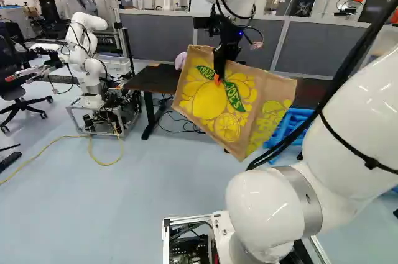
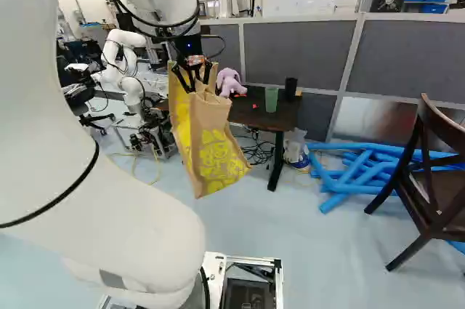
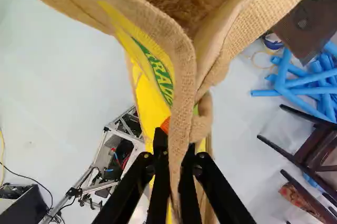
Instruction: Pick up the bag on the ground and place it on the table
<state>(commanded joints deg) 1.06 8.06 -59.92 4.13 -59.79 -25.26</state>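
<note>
The gripper [image 1: 217, 79] had its jaws pinched on the upper edge of the yellow-printed bag [image 1: 211, 99], which hung tilted above the floor [image 1: 137, 189], nearer the base than the dark worktop [image 2: 253, 117] bearing a green cup [image 2: 271, 99].

Top edges of both base views crop my arm [image 1: 273, 205]. L base view: bag [image 1: 214, 99] hides pt of table [image 1: 154, 80]. R base view's edge cuts chair [image 2: 452, 191].
</note>
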